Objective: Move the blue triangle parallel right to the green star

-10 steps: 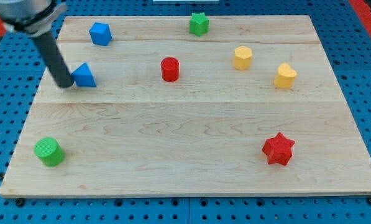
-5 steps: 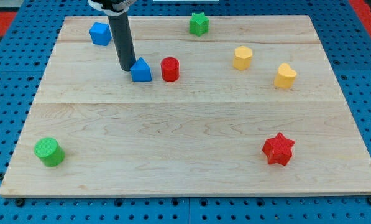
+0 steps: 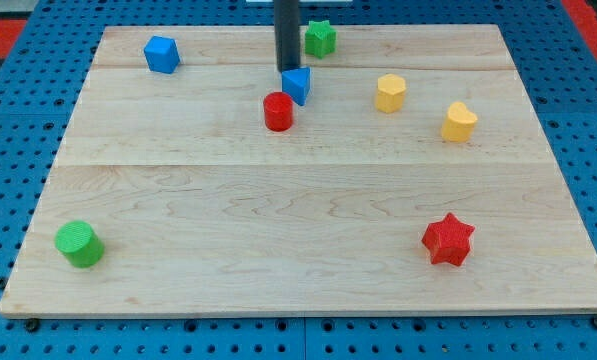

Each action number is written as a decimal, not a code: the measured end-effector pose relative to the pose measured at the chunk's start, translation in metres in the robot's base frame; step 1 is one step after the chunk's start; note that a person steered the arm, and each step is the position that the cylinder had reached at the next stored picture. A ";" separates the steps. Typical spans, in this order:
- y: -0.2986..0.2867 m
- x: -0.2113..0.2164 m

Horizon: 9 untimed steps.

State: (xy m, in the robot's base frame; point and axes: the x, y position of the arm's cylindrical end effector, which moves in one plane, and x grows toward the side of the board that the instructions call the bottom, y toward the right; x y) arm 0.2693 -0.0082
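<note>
The blue triangle lies on the wooden board near the view's top centre, just above and right of the red cylinder. The green star sits at the top edge, a little up and right of the triangle. My tip is at the triangle's upper left corner, touching it or nearly so, and left of the green star. The dark rod rises out of the view's top.
A blue block is at the top left. Two yellow blocks lie at the right. A red star is at the lower right, a green cylinder at the lower left.
My tip has swept from the board's left to the top centre, pushing the blue triangle right and then up past the red cylinder, which shifted slightly.
</note>
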 end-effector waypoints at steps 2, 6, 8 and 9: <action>-0.071 0.081; -0.005 0.002; 0.015 -0.018; -0.001 -0.018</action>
State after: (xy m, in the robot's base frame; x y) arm 0.2509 -0.0089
